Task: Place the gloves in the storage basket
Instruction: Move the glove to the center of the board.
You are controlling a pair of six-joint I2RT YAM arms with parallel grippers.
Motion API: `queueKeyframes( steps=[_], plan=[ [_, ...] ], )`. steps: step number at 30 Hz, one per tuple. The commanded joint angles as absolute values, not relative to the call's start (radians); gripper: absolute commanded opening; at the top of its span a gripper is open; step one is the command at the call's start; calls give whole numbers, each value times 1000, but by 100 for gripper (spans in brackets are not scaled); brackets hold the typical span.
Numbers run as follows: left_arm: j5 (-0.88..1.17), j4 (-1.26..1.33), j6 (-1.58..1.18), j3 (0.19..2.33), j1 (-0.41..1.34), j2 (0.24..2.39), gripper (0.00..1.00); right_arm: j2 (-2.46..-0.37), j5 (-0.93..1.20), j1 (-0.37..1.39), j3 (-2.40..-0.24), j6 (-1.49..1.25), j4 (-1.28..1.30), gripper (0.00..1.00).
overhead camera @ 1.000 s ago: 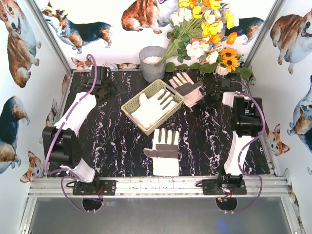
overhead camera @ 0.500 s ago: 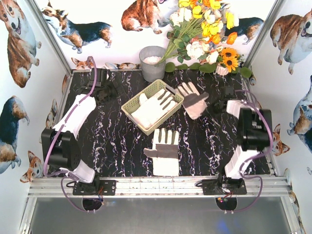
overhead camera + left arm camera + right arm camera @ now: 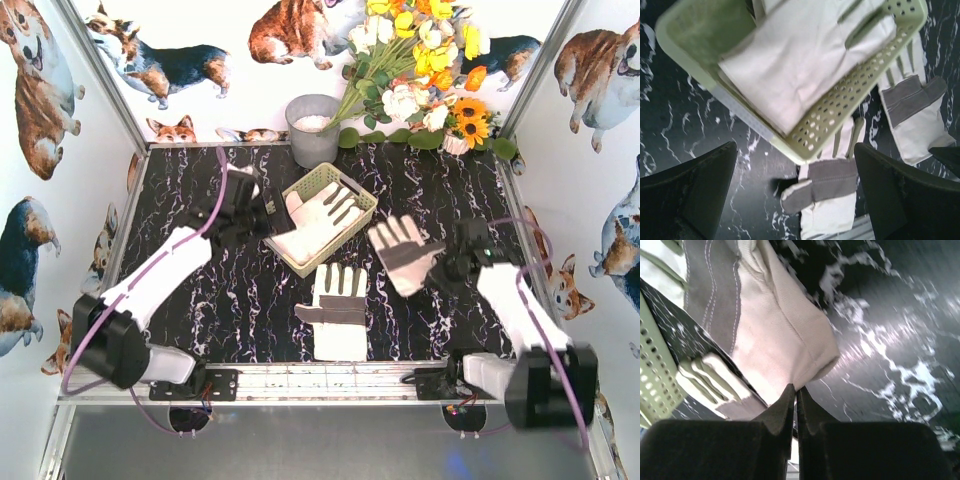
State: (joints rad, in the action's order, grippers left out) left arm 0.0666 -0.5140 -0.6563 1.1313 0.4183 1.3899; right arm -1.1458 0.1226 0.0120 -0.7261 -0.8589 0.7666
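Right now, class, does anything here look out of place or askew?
Yes. The storage basket sits diagonally on the table. Two gloves are outside it: the front glove lies flat near the arms, and the held glove dangles from the right gripper, pinched only at its cuff corner.

Far rim of basket [image 3: 830, 127] off-frame in left wrist view

Top external view looks down over the whole counter [image 3: 230, 300]. Both wrist views sit close above it; all share the storage basket [image 3: 840, 117].
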Motion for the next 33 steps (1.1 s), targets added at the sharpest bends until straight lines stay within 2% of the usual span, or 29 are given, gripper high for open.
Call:
queueKeyframes(
  steps=[1,3,4,5,7,8,10,16,23,28,33],
  plan=[
    [18,-477,-734,1057,479,1291,95,-970,90,23,-664,-867,924,0],
    [6,-483,-759,1029,506,1255,94,-903,129,26,-633,-857,955,0],
    [-2,-490,-767,1020,520,1238,95,-874,148,31,-617,-859,969,4],
    [-10,-497,-774,1013,533,1218,95,-853,168,36,-604,-863,978,17],
    [-19,-509,-782,1002,555,1196,95,-827,212,39,-592,-857,993,34],
    [-18,-515,-784,1000,561,1190,95,-819,234,42,-600,-844,997,41],
    [-14,-527,-782,1004,569,1187,95,-817,269,53,-633,-796,1003,48],
    [-22,-545,-766,1041,587,1205,95,-916,306,117,-723,-641,917,49],
    [-13,-544,-758,1057,592,1216,95,-1266,344,126,-855,-510,671,45],
    [-1,-551,-742,1067,594,1223,95,-1494,323,121,-985,-460,614,42],
    [13,-540,-723,1068,608,1232,95,-1626,277,120,-1003,-476,622,35]
  ],
)
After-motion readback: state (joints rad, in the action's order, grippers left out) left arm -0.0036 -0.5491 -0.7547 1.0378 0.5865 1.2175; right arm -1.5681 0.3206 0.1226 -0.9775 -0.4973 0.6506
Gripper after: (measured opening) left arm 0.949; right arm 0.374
